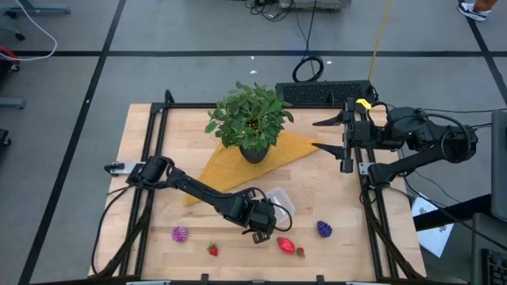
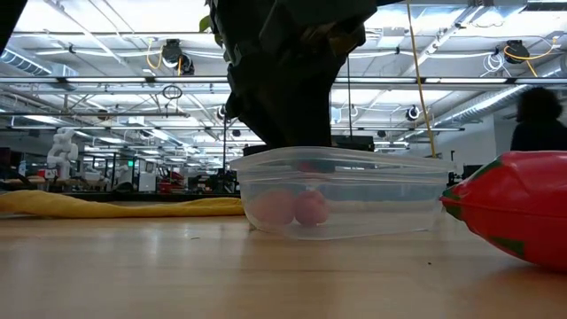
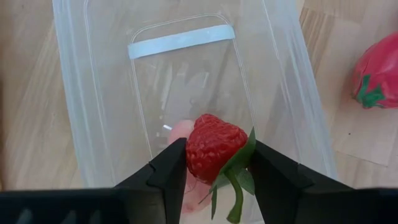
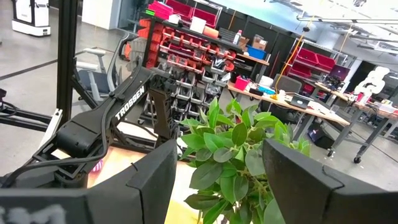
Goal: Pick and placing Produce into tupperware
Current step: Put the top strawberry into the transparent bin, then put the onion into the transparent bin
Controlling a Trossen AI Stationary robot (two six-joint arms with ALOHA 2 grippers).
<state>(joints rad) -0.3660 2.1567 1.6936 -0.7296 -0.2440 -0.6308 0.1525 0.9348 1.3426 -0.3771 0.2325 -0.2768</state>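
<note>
Left gripper (image 3: 214,177) clamped on red strawberry (image 3: 212,151), green leaves trailing, held over clear container (image 3: 106,106). Pink piece (image 3: 180,132) inside container. Second red fruit (image 3: 377,73) on wooden table (image 3: 348,149) beside container.

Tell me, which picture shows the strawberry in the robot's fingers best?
The left wrist view: the strawberry fills the gap between the left gripper's fingers, above the tupperware. From above and from table height the arm hides it; the right wrist view misses it.

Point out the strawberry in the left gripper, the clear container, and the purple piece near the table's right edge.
Small red toy strawberry (image 3: 214,148): left wrist view, on its red body between the fingers.
Shallow clear plastic container (image 2: 390,199): low view, on its front wall.
Purple knobbly toy fruit (image 1: 324,229): high view, on its middle.
</note>
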